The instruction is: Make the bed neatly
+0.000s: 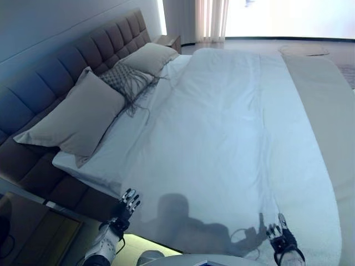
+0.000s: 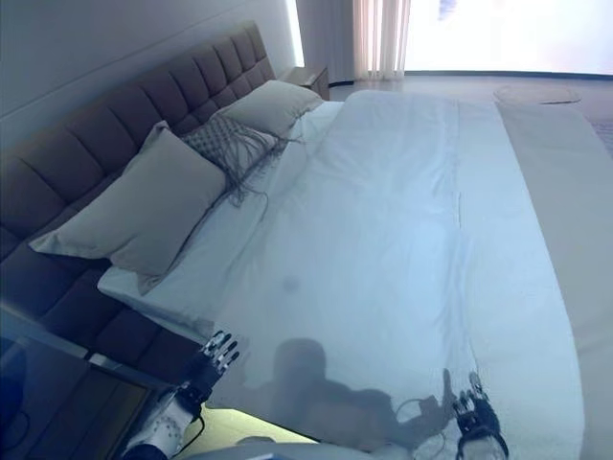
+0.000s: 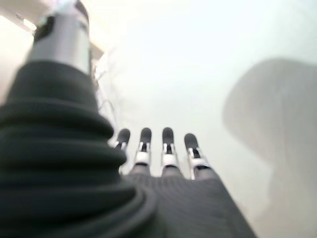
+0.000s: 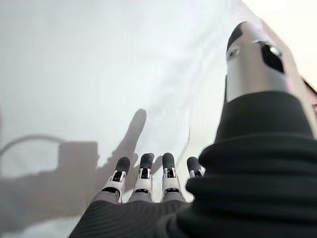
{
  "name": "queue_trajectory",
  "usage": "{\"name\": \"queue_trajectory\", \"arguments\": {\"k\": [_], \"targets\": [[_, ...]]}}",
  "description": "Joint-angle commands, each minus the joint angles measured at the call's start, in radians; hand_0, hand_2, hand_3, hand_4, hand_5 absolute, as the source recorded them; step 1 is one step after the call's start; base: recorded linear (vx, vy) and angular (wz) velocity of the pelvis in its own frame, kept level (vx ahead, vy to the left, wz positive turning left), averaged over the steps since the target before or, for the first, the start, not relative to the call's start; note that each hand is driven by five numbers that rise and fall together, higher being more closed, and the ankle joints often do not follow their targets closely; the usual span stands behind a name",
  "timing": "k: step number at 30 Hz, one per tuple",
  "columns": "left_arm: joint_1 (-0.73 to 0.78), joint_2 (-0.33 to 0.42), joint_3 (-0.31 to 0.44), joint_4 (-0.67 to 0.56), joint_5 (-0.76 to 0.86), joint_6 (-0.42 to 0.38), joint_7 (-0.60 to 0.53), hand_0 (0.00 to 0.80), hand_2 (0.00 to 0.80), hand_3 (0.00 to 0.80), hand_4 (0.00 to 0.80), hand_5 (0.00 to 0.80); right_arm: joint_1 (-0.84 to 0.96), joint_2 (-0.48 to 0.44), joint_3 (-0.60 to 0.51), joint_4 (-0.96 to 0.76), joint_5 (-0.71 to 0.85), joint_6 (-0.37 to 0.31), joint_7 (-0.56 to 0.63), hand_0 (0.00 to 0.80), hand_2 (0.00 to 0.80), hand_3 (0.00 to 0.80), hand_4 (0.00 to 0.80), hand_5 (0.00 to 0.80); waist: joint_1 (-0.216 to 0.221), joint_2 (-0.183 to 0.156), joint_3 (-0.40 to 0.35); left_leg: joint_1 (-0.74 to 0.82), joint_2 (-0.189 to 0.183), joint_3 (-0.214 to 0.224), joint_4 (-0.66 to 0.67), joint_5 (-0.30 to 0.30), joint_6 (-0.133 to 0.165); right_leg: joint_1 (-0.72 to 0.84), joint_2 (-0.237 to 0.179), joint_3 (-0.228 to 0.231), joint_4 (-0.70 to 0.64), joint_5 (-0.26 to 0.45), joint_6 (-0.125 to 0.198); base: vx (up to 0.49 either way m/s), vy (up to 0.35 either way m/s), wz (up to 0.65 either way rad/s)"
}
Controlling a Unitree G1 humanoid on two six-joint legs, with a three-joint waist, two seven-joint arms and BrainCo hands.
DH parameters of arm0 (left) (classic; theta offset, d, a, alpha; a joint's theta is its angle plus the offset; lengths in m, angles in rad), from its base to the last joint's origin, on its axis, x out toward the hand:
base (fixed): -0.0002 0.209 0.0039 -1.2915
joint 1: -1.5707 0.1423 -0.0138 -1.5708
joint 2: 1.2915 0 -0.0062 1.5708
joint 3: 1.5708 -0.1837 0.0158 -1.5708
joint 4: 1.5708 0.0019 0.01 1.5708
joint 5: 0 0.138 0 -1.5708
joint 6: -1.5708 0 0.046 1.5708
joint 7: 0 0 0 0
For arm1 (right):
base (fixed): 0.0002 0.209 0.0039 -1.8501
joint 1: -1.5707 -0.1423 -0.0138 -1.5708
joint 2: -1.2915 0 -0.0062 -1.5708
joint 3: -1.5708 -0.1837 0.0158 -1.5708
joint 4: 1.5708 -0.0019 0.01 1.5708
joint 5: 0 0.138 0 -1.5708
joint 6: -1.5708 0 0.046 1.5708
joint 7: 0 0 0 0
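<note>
A white duvet (image 1: 233,127) lies spread flat over the bed, reaching the near edge. Two beige pillows (image 1: 75,119) (image 1: 150,57) and a patterned fringed cushion (image 1: 127,80) lean against the padded headboard (image 1: 50,72). My left hand (image 1: 126,206) hovers at the duvet's near left corner, fingers straight and holding nothing. My right hand (image 1: 283,239) is at the near edge further right, fingers (image 4: 143,171) straight over the white cloth. In the left wrist view the fingers (image 3: 166,146) point out over the duvet (image 3: 198,74).
A beige runner (image 1: 327,111) covers the foot end on the right. A dark bedside table (image 1: 28,233) stands at the lower left; another (image 1: 169,40) sits beyond the far pillow. Curtains (image 1: 211,19) and a bright window are at the back, with a round rug (image 1: 304,50) on the floor.
</note>
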Motion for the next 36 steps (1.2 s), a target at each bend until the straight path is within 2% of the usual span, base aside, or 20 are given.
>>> {"name": "queue_trajectory", "arguments": {"k": [1,2,3,5,7,9,12,14,16,17,18,20,21,23,25,27,31,34,36], "targets": [[-0.022,0.080,0.052,-0.154,0.040,0.006,-0.013,0.000,0.000,0.000,0.000,0.000,-0.062,0.031,-0.022,-0.049,0.022,-0.037,0.021,0.000,0.000,0.000,0.000,0.000,0.031,-0.061,0.031,-0.041,-0.102,-0.021,0.108,-0.142,0.056,0.093,-0.119,-0.040,-0.331,0.399,0.087,-0.161,0.264,-0.12],[-0.020,0.086,0.042,-0.172,0.051,0.005,-0.007,0.000,0.000,0.000,0.000,0.000,-0.060,0.038,-0.015,-0.071,0.022,-0.032,0.007,0.000,0.000,0.000,0.000,0.000,0.025,-0.062,0.039,-0.038,-0.121,-0.022,0.099,-0.147,0.066,0.062,-0.138,-0.027,-0.310,0.437,0.099,-0.188,0.280,-0.24],[-0.017,0.094,0.041,-0.185,0.060,0.004,-0.004,0.000,0.000,0.000,0.000,0.000,-0.061,0.039,-0.002,-0.082,0.031,-0.027,-0.001,0.000,0.000,0.000,0.000,0.000,0.027,-0.059,0.045,-0.037,-0.131,-0.018,0.090,-0.144,0.075,0.035,-0.149,-0.022,-0.251,0.447,0.105,-0.190,0.283,-0.20],[-0.012,0.104,0.035,-0.189,0.052,0.009,-0.009,0.000,0.000,0.000,0.000,0.000,-0.058,0.047,0.012,-0.083,0.046,-0.024,-0.019,0.000,0.000,0.000,0.000,0.000,0.033,-0.038,0.048,-0.053,-0.140,-0.026,0.087,-0.129,0.095,0.016,-0.135,-0.002,-0.129,0.406,0.089,-0.205,0.296,-0.19],[-0.007,0.100,0.022,-0.172,0.028,0.005,-0.003,0.000,0.000,0.000,0.000,0.000,-0.056,0.052,0.031,-0.044,0.075,-0.045,-0.005,0.000,0.000,0.000,0.000,0.000,0.046,-0.020,0.030,-0.071,-0.147,-0.035,0.066,-0.096,0.112,0.013,-0.096,-0.008,-0.023,0.366,0.057,-0.180,0.257,-0.10],[-0.010,0.093,0.026,-0.150,0.007,0.003,0.008,0.000,0.000,0.000,0.000,0.000,-0.046,0.048,0.040,0.025,0.092,-0.072,0.059,0.000,0.000,0.000,0.000,0.000,0.054,-0.018,0.010,-0.099,-0.158,-0.037,0.046,-0.068,0.118,0.022,-0.045,-0.010,0.001,0.331,0.039,-0.169,0.118,-0.10],[-0.015,0.086,0.039,-0.126,-0.015,-0.012,0.017,0.000,0.000,0.000,0.000,0.000,-0.023,0.052,0.024,0.076,0.076,-0.074,0.138,0.000,0.000,0.000,0.000,0.000,0.063,-0.041,-0.011,-0.132,-0.176,-0.057,0.026,-0.040,0.123,0.069,0.012,-0.016,-0.051,0.286,0.025,-0.170,-0.062,0.05],[-0.016,0.085,0.042,-0.136,-0.026,-0.014,0.022,0.000,0.000,0.000,0.000,0.000,-0.016,0.052,0.015,0.093,0.065,-0.072,0.176,0.000,0.000,0.000,0.000,0.000,0.069,-0.058,-0.018,-0.144,-0.177,-0.072,0.009,-0.022,0.115,0.094,0.041,-0.018,-0.098,0.262,0.023,-0.179,-0.148,0.15],[-0.016,0.087,0.045,-0.151,-0.032,-0.018,0.037,0.000,0.000,0.000,0.000,0.000,-0.023,0.055,0.024,0.087,0.052,-0.063,0.182,0.000,0.000,0.000,0.000,0.000,0.081,-0.064,-0.022,-0.165,-0.158,-0.075,0.003,0.004,0.093,0.116,0.072,-0.039,-0.158,0.213,0.008,-0.205,-0.197,-0.07],[-0.016,0.086,0.050,-0.155,-0.043,-0.029,0.049,0.000,0.000,0.000,0.000,0.000,-0.034,0.058,0.042,0.069,0.036,-0.050,0.167,0.000,0.000,0.000,0.000,0.000,0.090,-0.070,-0.020,-0.188,-0.136,-0.067,0.007,0.020,0.073,0.132,0.097,-0.054,-0.208,0.163,-0.003,-0.242,-0.238,-0.15],[-0.019,0.083,0.053,-0.153,-0.062,-0.031,0.054,0.000,0.000,0.000,0.000,0.000,-0.038,0.060,0.051,0.056,0.019,-0.040,0.153,0.000,0.000,0.000,0.000,0.000,0.092,-0.074,-0.017,-0.211,-0.123,-0.062,0.015,0.030,0.055,0.143,0.110,-0.058,-0.238,0.146,-0.009,-0.226,-0.225,-0.15],[-0.018,0.075,0.061,-0.148,-0.081,-0.029,0.057,0.000,0.000,0.000,0.000,0.000,-0.038,0.058,0.060,0.042,0.005,-0.026,0.140,0.000,0.000,0.000,0.000,0.000,0.096,-0.081,-0.011,-0.241,-0.106,-0.058,0.032,0.041,0.033,0.151,0.125,-0.063,-0.266,0.143,-0.018,-0.134,-0.152,-0.15],[-0.012,0.064,0.071,-0.147,-0.085,-0.022,0.053,0.000,0.000,0.000,0.000,0.000,-0.031,0.060,0.067,0.026,-0.004,-0.022,0.124,0.000,0.000,0.000,0.000,0.000,0.097,-0.086,0.001,-0.264,-0.096,-0.062,0.060,0.042,0.017,0.161,0.128,-0.066,-0.273,0.139,-0.023,-0.134,-0.146,-0.10],[0.006,0.047,0.087,-0.148,-0.082,-0.009,0.026,0.000,0.000,0.000,0.000,0.000,-0.016,0.062,0.077,0.002,0.007,-0.030,0.102,0.000,0.000,0.000,0.000,0.000,0.101,-0.090,0.016,-0.300,-0.086,-0.079,0.114,0.032,0.004,0.162,0.128,-0.071,-0.276,0.141,-0.034,-0.151,-0.108,-0.04],[0.033,0.024,0.094,-0.145,-0.050,-0.014,0.004,0.000,0.000,0.000,0.000,0.000,0.003,0.058,0.088,-0.025,0.054,-0.049,0.084,0.000,0.000,0.000,0.000,0.000,0.091,-0.091,0.030,-0.300,-0.069,-0.086,0.169,0.008,-0.005,0.150,0.122,-0.079,-0.274,0.150,-0.046,-0.152,-0.010,-0.08],[0.054,0.013,0.095,-0.143,-0.054,-0.022,0.002,0.000,0.000,0.000,0.000,0.000,0.020,0.052,0.087,-0.045,0.063,-0.060,0.087,0.000,0.000,0.000,0.000,0.000,0.064,-0.087,0.043,-0.295,-0.037,-0.098,0.239,0.008,-0.019,0.126,0.115,-0.060,-0.259,0.157,-0.056,-0.112,0.083,-0.11],[0.072,0.009,0.083,-0.178,-0.054,-0.028,-0.011,0.000,0.000,0.000,0.000,0.000,0.036,0.037,0.081,-0.058,0.060,-0.067,0.097,0.000,0.000,0.000,0.000,0.000,0.020,-0.064,0.056,-0.254,0.064,-0.145,0.240,0.092,-0.048,0.072,0.103,0.007,-0.217,0.158,-0.062,-0.103,0.213,-0.07],[0.073,0.010,0.066,-0.211,-0.060,-0.015,-0.002,0.000,0.000,0.000,0.000,0.000,0.045,0.035,0.077,-0.064,0.089,-0.085,0.120,0.000,0.000,0.000,0.000,0.000,0.004,-0.023,0.058,-0.201,0.138,-0.160,0.167,0.125,-0.079,0.025,0.058,0.020,-0.149,0.140,-0.043,-0.083,0.396,-0.02],[0.073,0.012,0.051,-0.225,-0.070,0.000,0.010,0.000,0.000,0.000,0.000,0.000,0.052,0.039,0.071,-0.092,0.107,-0.081,0.113,0.000,0.000,0.000,0.000,0.000,-0.008,0.004,0.060,-0.174,0.172,-0.159,0.118,0.136,-0.104,0.008,0.009,0.020,-0.109,0.131,-0.016,-0.040,0.543,0.06]]}}
